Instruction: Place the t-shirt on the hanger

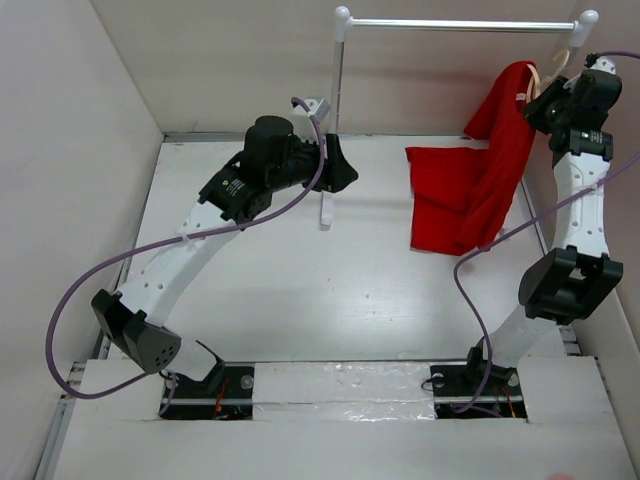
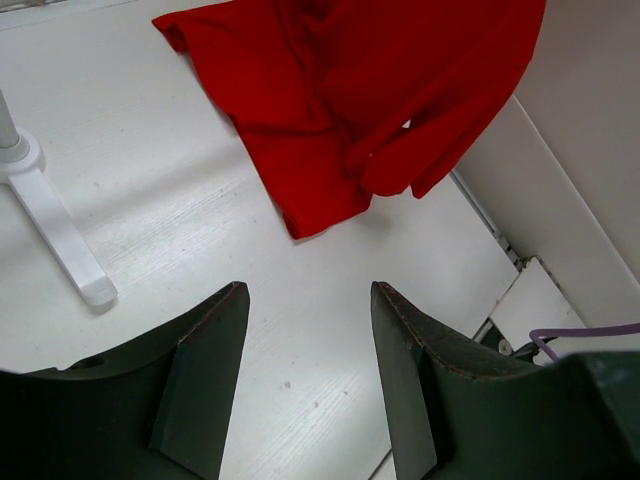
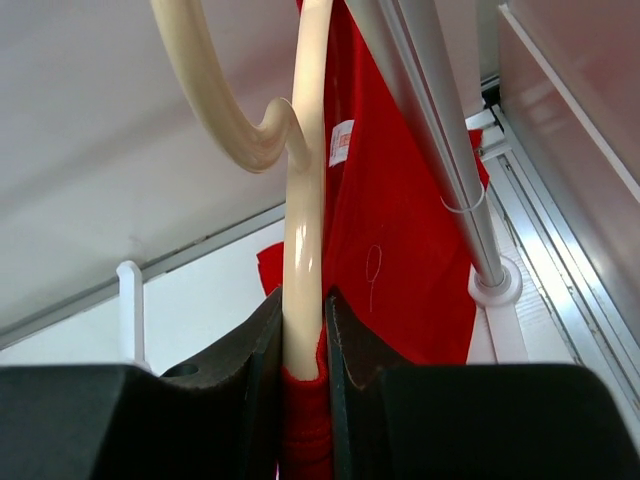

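Note:
The red t-shirt [image 1: 470,190] hangs from the raised right gripper [image 1: 545,100] down onto the table at the back right. It also shows in the left wrist view [image 2: 340,100] and the right wrist view [image 3: 400,250]. The pale beige hanger [image 3: 305,220] runs up between the right fingers, its hook curling at top left, and red cloth sits in the jaws with it. In the top view the hanger's hook [image 1: 555,65] shows just under the rail. My left gripper [image 2: 305,330] is open and empty, left of the shirt, near the rail's left post.
A white rail [image 1: 460,25] on two posts spans the back; its left post and foot [image 1: 327,200] stand mid-table, its right post [image 3: 440,150] is right beside the hanger. A white wall is close on the right.

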